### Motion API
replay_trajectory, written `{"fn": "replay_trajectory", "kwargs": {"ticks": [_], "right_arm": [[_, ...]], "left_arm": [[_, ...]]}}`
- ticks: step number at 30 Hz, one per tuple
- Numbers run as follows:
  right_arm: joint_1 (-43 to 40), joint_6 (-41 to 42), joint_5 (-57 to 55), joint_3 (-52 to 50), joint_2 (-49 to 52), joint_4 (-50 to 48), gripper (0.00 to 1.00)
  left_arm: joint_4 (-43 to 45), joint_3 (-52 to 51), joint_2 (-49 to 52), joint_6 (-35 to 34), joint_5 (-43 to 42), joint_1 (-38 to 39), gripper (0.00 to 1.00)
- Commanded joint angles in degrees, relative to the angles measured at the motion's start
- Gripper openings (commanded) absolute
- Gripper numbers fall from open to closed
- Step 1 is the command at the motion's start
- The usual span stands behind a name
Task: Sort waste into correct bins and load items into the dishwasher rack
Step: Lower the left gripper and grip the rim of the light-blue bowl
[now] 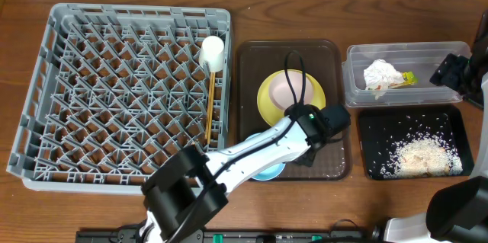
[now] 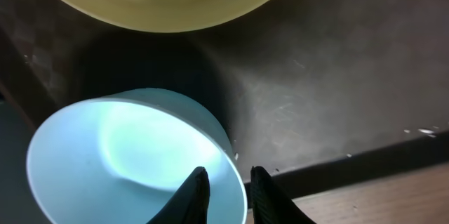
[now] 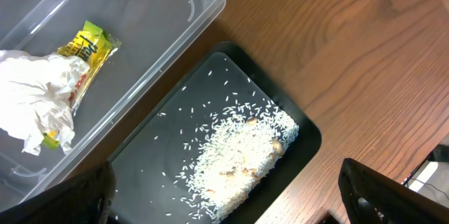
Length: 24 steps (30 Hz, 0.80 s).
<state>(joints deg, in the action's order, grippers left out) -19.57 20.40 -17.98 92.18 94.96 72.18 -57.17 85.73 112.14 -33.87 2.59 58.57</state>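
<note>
My left gripper (image 2: 228, 173) hangs over the brown serving tray, jaws a narrow gap apart. One finger is above the inside of the light blue bowl (image 2: 126, 161) and the other outside its rim. The yellow plate (image 1: 268, 98) lies just beyond, with the pink bowl (image 1: 284, 91) on it. My right gripper (image 3: 231, 203) is wide open and empty above the black tray (image 3: 161, 154) of rice (image 3: 238, 157). The clear tub (image 1: 404, 49) holds the napkin (image 3: 38, 101) and the snack packet (image 3: 88, 52). The cup (image 1: 212, 51) and chopsticks (image 1: 210, 110) rest in the grey rack (image 1: 46, 83).
The brown serving tray (image 1: 332, 68) sits between the rack and the two bins. My left arm (image 1: 252, 151) crosses its front edge and covers most of the blue bowl in the overhead view. Bare wooden table (image 3: 365, 55) lies right of the black tray.
</note>
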Motion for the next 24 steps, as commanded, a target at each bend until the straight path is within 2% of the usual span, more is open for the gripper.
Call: {"fn": "replay_trajectory", "kwargs": {"ticks": [1, 10, 24], "right_arm": [[-0.50, 0.76, -0.61, 0.26, -0.96, 0.02, 0.99], [-0.50, 0.76, -0.61, 0.26, -0.96, 0.02, 0.99], [-0.50, 0.74, -0.61, 0.26, -0.96, 0.02, 0.99]], "left_arm": [[-0.42, -0.61, 1.44, -0.81, 1.38, 0.11, 0.24], [-0.37, -2.49, 3.08, -5.90, 1.38, 0.72, 0.24], [-0.37, -3.89, 3.08, -8.92, 1.09, 2.25, 0.19]]}}
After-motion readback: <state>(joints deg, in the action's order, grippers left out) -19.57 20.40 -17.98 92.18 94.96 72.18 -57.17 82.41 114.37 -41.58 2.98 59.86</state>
